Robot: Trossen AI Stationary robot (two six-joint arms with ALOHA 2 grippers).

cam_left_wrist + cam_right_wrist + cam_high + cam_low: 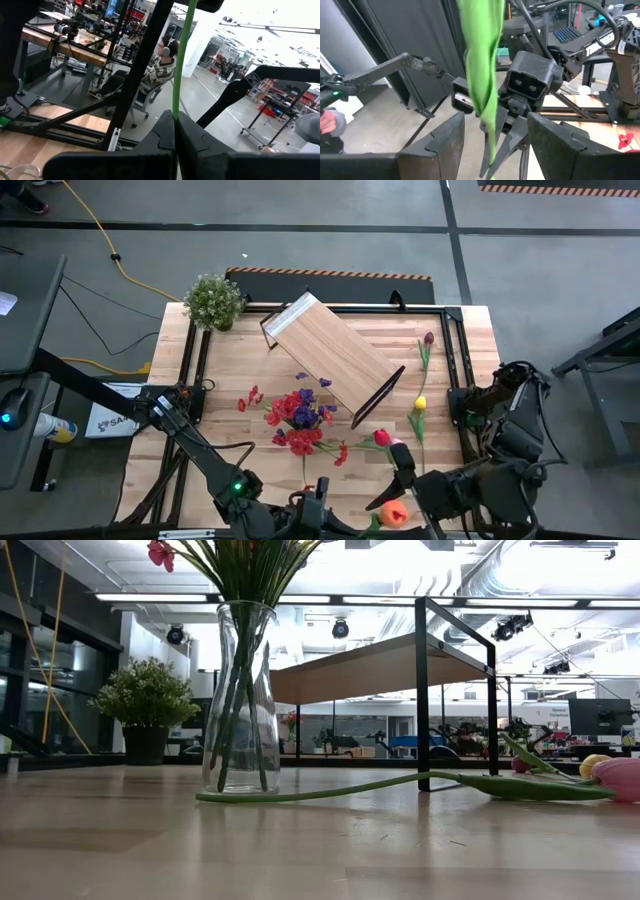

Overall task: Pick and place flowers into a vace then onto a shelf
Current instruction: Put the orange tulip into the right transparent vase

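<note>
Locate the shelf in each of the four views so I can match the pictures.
High view: the shelf sits slantwise at the middle of the table, toward the far edge.
Low view: its board and black legs stand right of the vase, behind it.
Left wrist view: not in it.
Right wrist view: not in it.
Shared landmark: the potted plant, left of the shelf in both the high and low views.

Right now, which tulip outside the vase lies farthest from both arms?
The dark maroon tulip, toward the table's far right corner, beyond the yellow tulip; the red tulip and orange tulip are nearer them.
</note>
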